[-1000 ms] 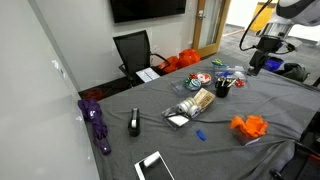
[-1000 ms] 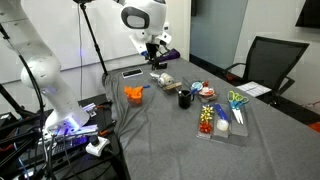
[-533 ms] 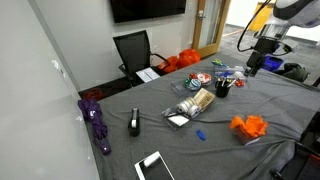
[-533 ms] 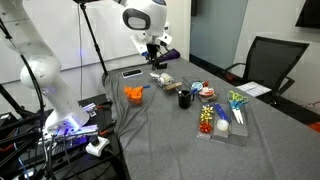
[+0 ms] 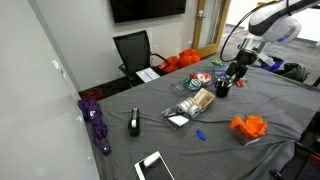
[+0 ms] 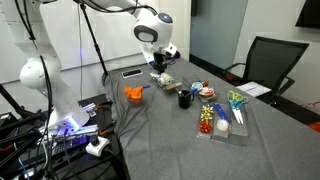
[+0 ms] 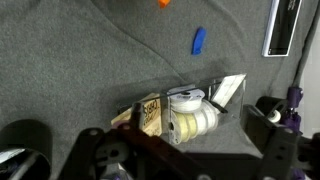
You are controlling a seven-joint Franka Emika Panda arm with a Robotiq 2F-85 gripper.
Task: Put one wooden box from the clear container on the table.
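In an exterior view the container (image 5: 195, 103) is lying near the middle of the tabletop (image 5: 150, 100), and a cup (image 5: 222, 88) is standing just beside it, between it and a tray (image 6: 226, 131) sitting toward the far corner. A tablet (image 5: 155, 166) is lying at the near corner, an umbrella (image 5: 96, 122) is stretching along the wall-side edge, and a chair (image 5: 133, 50) is standing behind the far edge

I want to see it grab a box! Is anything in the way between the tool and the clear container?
Nothing visible is. The tool hangs above the clear container with only air between them; the black cup stands off to one side.
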